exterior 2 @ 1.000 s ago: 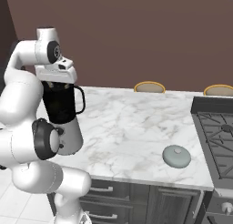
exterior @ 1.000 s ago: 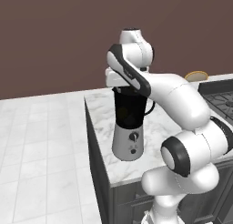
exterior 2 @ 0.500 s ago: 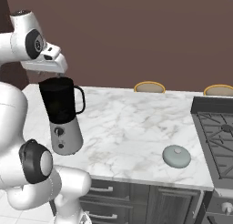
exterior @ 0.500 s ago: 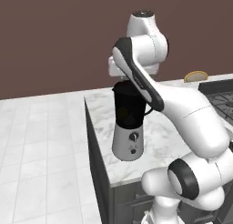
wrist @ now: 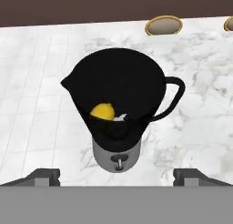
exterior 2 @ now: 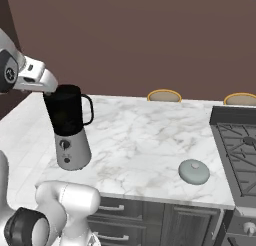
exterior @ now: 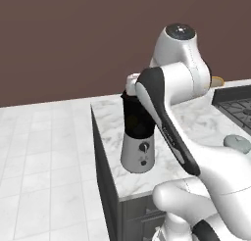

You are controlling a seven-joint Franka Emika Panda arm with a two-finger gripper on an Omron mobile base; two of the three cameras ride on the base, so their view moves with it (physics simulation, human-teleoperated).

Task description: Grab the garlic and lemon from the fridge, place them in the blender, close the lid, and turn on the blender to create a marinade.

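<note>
So in the left base view the arm still has its hand right at the top of the blender (exterior: 138,137), just above the rim; the dark jar stands on the marble surface (exterior: 196,122) near its left edge, with the lid (exterior: 238,143) lying well apart to the right. From the right base view it's the same story: the hand has lifted to the upper left, just above and beside the jar rim, and the blender (exterior 2: 70,127) has its handle pointing right and its top open, while the pale domed lid (exterior 2: 194,171) sits near the stove. The hand view looks straight down into the jar, and the lemon (wrist: 102,112) is resting at the bottom, bright yellow and smooth. The jaws (wrist: 116,176) are spread wide with nothing between them, so I'd say the lemon drop is done. I can't spot the garlic in there.
</note>
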